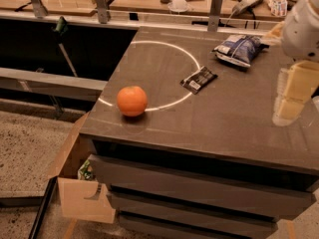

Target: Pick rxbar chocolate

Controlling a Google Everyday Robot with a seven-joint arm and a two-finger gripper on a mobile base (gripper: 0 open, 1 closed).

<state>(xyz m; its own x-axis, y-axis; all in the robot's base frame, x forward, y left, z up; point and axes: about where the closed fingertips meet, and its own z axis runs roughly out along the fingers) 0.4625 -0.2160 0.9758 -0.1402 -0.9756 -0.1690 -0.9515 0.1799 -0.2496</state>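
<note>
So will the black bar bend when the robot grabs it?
Probably only a little: the bar lies flat and thin, so it looks fairly stiff and light. Its smooth-looking wrapper may slip. The gripper hangs at the right, apart from it.
</note>
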